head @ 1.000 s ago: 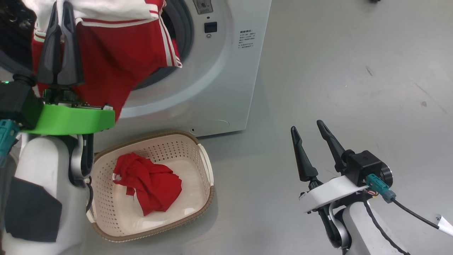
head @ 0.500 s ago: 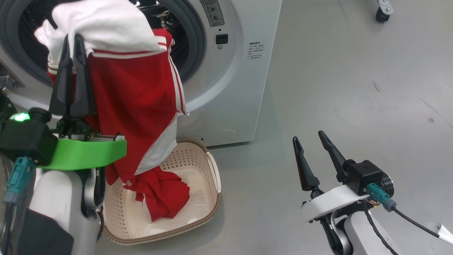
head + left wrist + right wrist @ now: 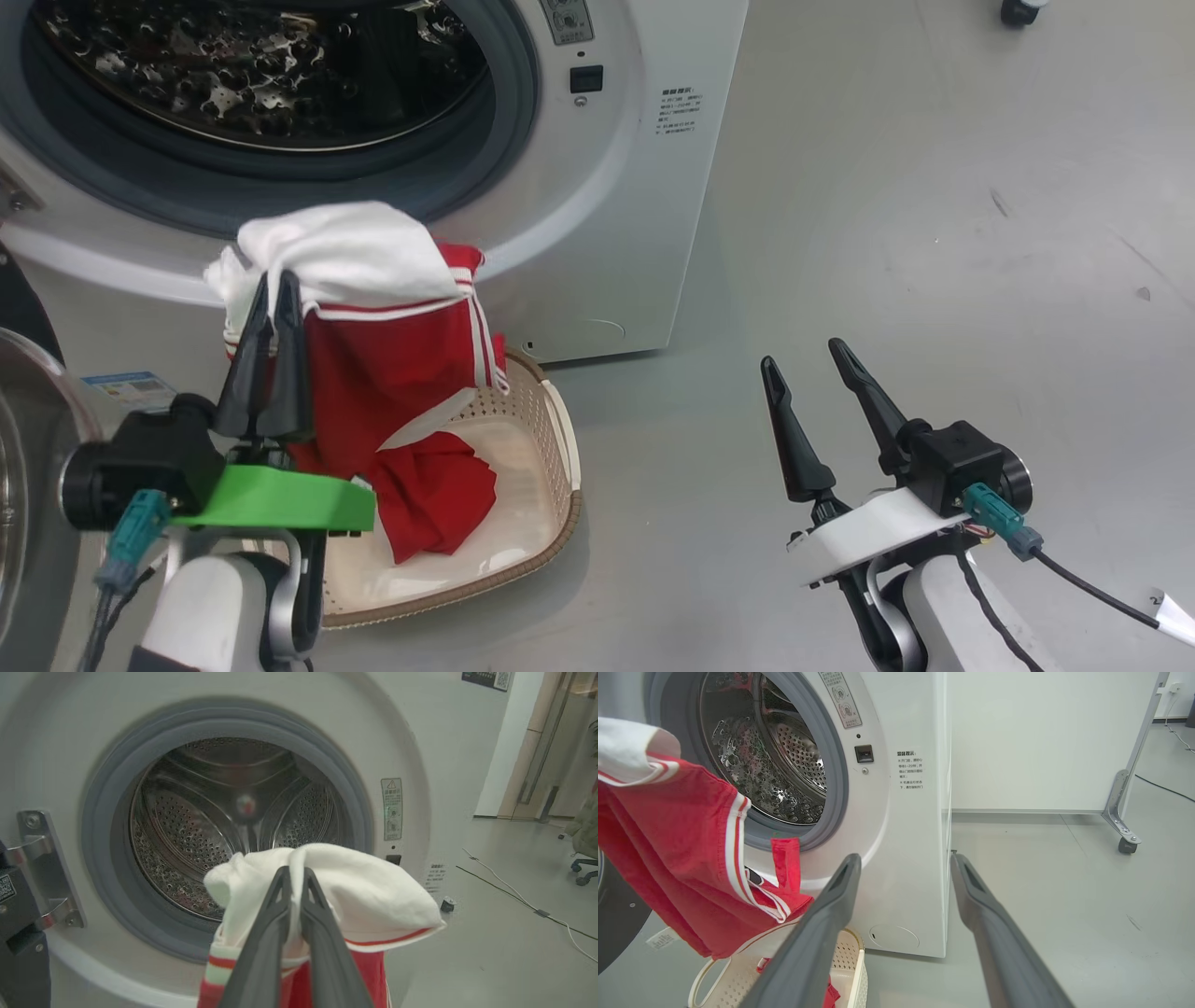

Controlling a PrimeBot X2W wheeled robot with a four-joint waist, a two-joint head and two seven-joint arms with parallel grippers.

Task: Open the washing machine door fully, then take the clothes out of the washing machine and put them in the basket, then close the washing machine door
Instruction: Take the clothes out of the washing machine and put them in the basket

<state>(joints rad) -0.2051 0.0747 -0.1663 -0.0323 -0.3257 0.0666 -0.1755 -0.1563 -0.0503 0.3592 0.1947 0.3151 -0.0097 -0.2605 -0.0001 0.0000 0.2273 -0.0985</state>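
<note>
Pinching a soft, bright red garment [image 3: 392, 373] with white stripe trim and a fluffy white upper fold between the two long, dark, tapering fingers of the left gripper [image 3: 275, 280], jaws pressed tight on the cloth. Letting the fabric hang limp from the fingertips, down over the machine-side left corner of the basket [image 3: 558, 439], a small squarish cream plastic one with perforated walls and a brown woven-look rim. Running its lower folds into a crumpled red garment [image 3: 439, 495] lying on the basket's bottom. Hovering just before the washing machine [image 3: 616, 233], a big white front-loading box, beneath its smooth grey rubber ring [image 3: 509, 121] and glinting perforated steel drum [image 3: 261, 75]. Leaving the washing machine door [image 3: 42, 401], round with chrome edge and glass bowl, swung open at the left. Keeping the right gripper [image 3: 801, 355] well apart over the smooth grey floor [image 3: 934, 187], fingers spread wide, clasping nothing. Having lowered the cloth since a second ago: then up across the drum mouth, now below the ring at the basket's rim; camera tilted too.
</note>
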